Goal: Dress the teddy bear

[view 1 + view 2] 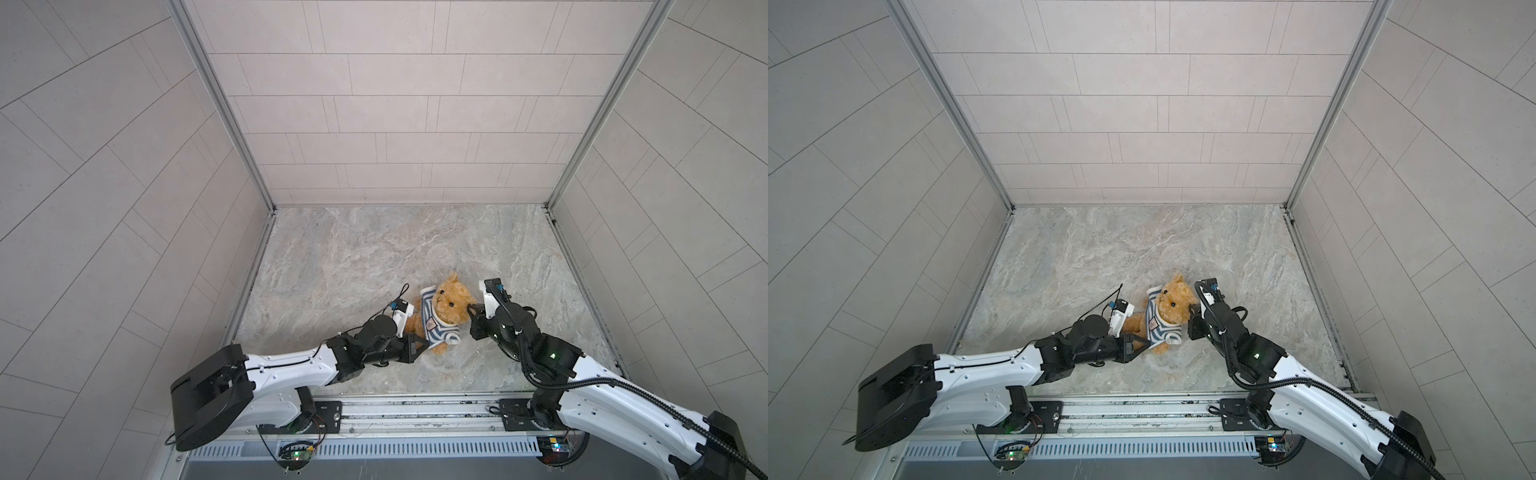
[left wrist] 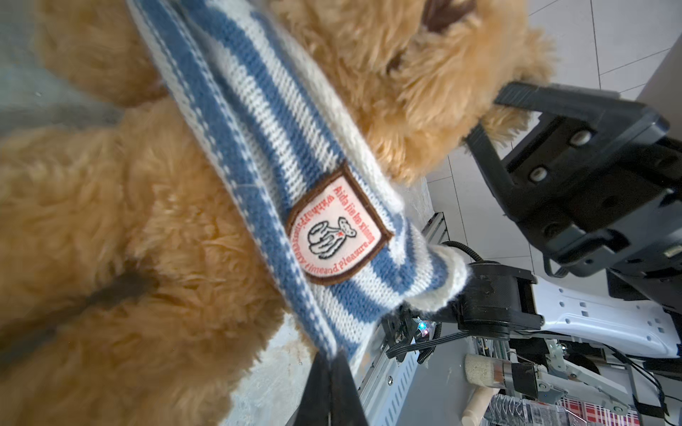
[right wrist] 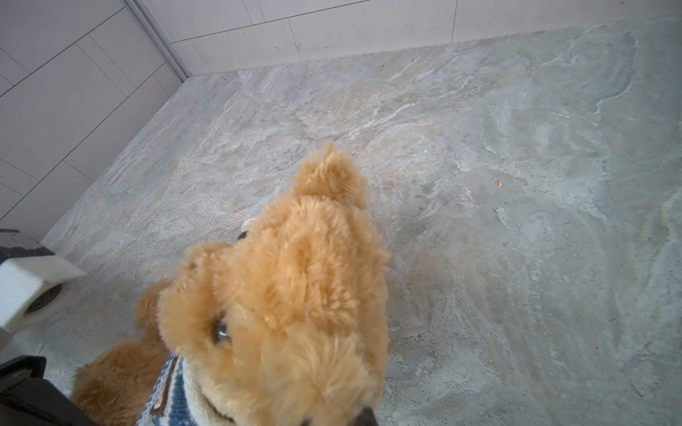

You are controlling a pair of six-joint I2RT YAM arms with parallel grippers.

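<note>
I'm partway through the pull-down step: the teddy bear [image 1: 451, 301] is at the front middle of the marbled bench [image 1: 374, 257], strung between my two arms. The blue-and-white striped sweater [image 1: 432, 322] is already over its head and bunched across the chest. My left end effector [image 1: 420, 347] is clenched on the sweater's lower hem, just below the badge [image 2: 337, 230]. My right end effector [image 1: 471, 309] is clamped on the fur at the side of the bear's head, by the ear, to brace it. The belly and legs are bare, and one cuff [image 2: 439, 273] looks empty, though I can't tell for certain. Next I'd draw the hem toward the legs while the right side resists, gently, since the knit could slip free or the ear grip give way.
</note>
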